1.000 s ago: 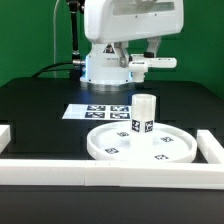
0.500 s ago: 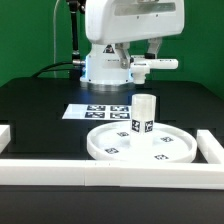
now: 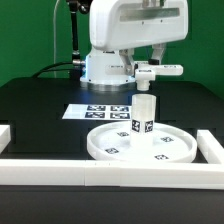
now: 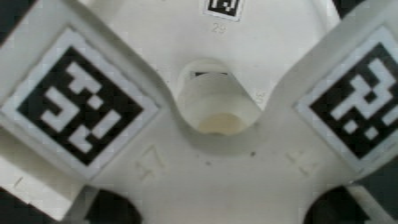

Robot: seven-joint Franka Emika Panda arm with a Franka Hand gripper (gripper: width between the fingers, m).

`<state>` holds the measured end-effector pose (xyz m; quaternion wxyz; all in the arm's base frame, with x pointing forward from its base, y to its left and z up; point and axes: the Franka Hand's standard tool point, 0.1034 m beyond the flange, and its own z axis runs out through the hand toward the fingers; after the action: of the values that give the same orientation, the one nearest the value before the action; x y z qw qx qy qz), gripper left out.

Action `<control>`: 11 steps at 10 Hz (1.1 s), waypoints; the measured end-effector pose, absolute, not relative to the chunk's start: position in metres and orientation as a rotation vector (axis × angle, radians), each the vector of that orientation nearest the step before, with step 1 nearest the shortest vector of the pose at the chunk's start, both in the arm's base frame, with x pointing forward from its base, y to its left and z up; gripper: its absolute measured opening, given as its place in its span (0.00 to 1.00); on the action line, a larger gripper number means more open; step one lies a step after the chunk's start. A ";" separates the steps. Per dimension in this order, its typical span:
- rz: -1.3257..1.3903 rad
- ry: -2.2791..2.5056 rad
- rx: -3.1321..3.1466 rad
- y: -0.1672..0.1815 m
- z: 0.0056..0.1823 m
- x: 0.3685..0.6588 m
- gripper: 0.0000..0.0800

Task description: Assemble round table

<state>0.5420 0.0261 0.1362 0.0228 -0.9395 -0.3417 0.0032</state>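
The large rimmed round disc [image 3: 140,148] lies flat on the black table. The short thick cylinder leg [image 3: 144,115] stands upright on its middle, tags facing the camera. My gripper [image 3: 157,62] hangs above the leg, slightly toward the exterior view's right, shut on the small cross-shaped foot [image 3: 160,70], which it holds flat in the air. In the wrist view the foot [image 4: 214,150] fills the picture, with two tagged arms and the leg showing beyond, between them. My fingertips show at the bottom there.
The marker board [image 3: 98,111] lies behind the disc. White border rails run along the front [image 3: 110,171], at the exterior view's left [image 3: 5,136] and right [image 3: 212,148]. The robot's base [image 3: 105,66] stands at the back.
My gripper has moved with the foot toward the exterior view's right and a little down, closer to the top of the leg. Disc and leg have not moved.
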 end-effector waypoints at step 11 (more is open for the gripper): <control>0.012 -1.058 -2.911 0.026 0.125 0.541 0.56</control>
<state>0.5412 0.0263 0.1251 0.0223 -0.9396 -0.3415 0.0040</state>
